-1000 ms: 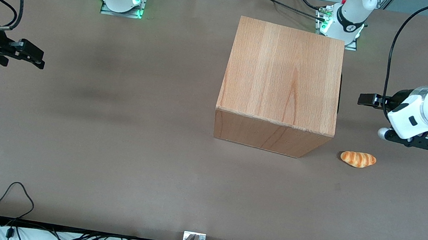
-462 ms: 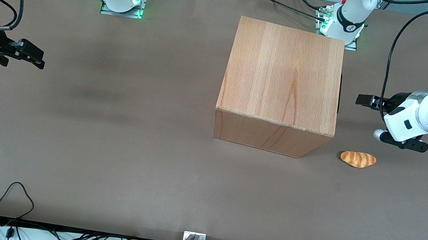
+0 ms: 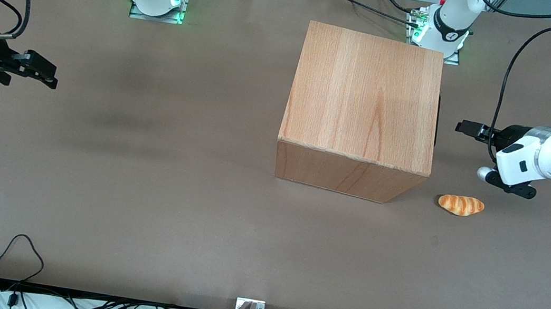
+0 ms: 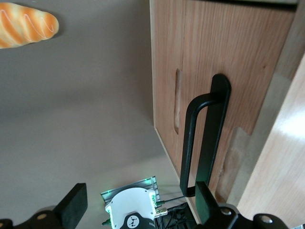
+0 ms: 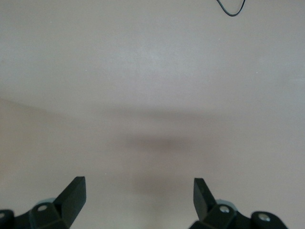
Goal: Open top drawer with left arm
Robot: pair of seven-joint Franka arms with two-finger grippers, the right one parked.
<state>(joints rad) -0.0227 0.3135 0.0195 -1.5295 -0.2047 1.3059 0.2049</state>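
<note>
The wooden cabinet point(image 3: 363, 97) stands on the brown table with its drawer front turned toward the working arm's end. Only the black bar handle point(image 3: 437, 120) of that front shows in the front view, as a dark strip along the cabinet's right edge. The left wrist view shows the wood drawer front point(image 4: 209, 47) closed, with the black handle point(image 4: 205, 138) close ahead. My left arm's gripper point(image 3: 464, 128) hovers a short way in front of the handle, level with it, not touching. The gripper point(image 4: 140, 205) is open and nothing is between its fingers point(image 4: 71, 207).
A striped orange bread roll point(image 3: 461, 205) lies on the table beside the cabinet, nearer the front camera than the gripper; it is the same bread roll point(image 4: 26, 24) in the wrist view. The left arm's base point(image 3: 440, 27) is bolted down farther back, by the cabinet's corner.
The gripper has crept a little closer to the cabinet's handle, still open. The arm's elbow has swung nearer the front camera. The cabinet and roll have not moved.
</note>
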